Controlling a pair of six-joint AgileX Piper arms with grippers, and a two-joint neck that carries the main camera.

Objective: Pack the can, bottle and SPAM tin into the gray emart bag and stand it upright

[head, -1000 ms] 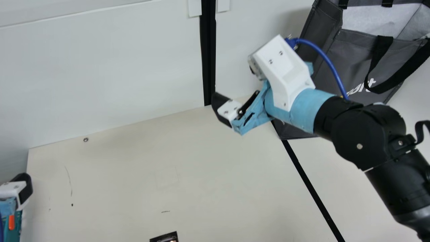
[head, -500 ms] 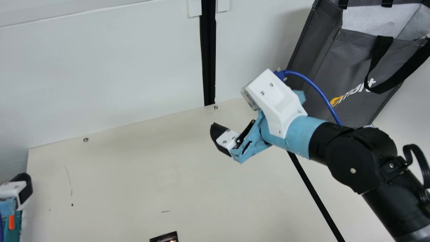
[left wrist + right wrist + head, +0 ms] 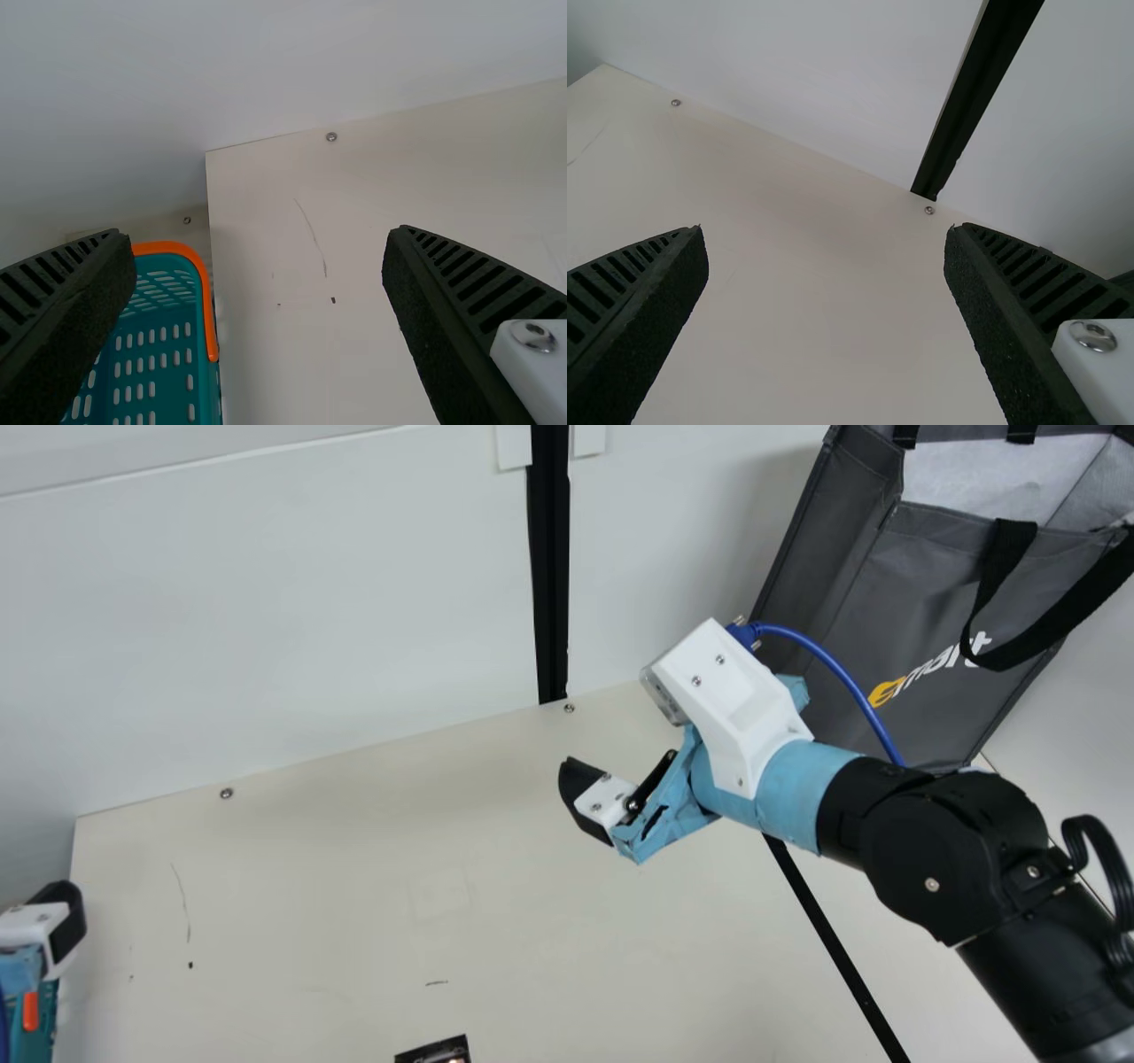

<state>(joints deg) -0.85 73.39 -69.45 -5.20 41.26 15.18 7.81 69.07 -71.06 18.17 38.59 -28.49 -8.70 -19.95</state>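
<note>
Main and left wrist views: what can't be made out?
Gray emart bag: inside bottom, main view, behind its front panel; lower left corner, behind right arm.
Dark object: main view, cut off by bottom edge.
Teal basket: left wrist view, cut off by bottom edge.

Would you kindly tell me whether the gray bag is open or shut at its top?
It is open: the gray bag gapes at its top in the main view, showing its pale inner lining.
</note>
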